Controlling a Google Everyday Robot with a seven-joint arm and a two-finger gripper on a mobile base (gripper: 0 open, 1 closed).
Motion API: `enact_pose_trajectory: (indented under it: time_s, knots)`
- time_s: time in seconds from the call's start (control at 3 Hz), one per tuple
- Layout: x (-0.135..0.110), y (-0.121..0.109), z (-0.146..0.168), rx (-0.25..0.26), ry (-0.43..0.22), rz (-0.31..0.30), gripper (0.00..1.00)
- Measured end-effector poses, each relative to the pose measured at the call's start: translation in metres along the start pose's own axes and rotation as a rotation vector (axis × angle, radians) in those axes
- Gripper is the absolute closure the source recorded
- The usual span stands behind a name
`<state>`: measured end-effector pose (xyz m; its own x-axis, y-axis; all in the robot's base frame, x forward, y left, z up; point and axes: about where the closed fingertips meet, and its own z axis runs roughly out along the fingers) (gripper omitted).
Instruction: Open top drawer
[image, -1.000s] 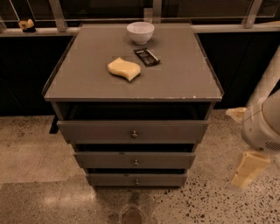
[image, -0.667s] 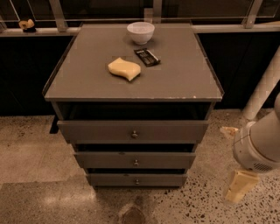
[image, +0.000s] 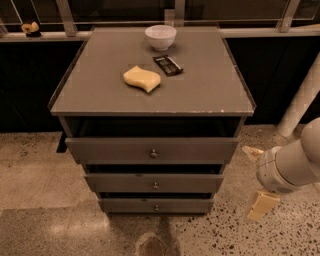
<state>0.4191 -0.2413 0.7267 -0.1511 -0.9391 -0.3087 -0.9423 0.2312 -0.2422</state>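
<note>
Where the grey cabinet (image: 210, 95) fills centre frame, three drawers stack beneath its flat top. Top drawer (image: 115, 150): widest front, sitting partly out, its front standing forward of the carcass with a dark open gap between it and the cabinet top. Small round metal knob (image: 153, 153) at centre of the front, nothing touching it. Middle drawer (image: 120, 183) and bottom drawer (image: 125, 205) below, each narrower in view, each with a like knob, each stepped a little further back than the one above.

On the cabinet top, upper centre: white bowl (image: 160, 36) upright near the back edge. Just right of and below it, a dark flat packet (image: 168, 64) lying at an angle. Yellow sponge (image: 142, 78) left of the packet, near it but apart.

Gripper (image: 249, 183) at lower right of frame, off the right side of the cabinet, level with the lower drawers and clear of them. Two cream fingers (image: 262, 205) spread wide, one above the other; nothing between them. Pale rounded arm (image: 295, 165) runs off the right edge.

Speckled stone floor (image: 40, 200) all around. White post (image: 300, 107) leaning at right edge. Pale ledge (image: 35, 36) across the top of frame behind the cabinet; small yellowish object (image: 30, 27) on it at upper left, too small to identify.
</note>
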Motion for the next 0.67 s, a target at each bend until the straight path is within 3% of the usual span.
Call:
enact_pose_trajectory:
  time_s: [0.67]
  knots:
    - [-0.003, -0.010, 0.018, -0.030, -0.003, -0.029, 0.00]
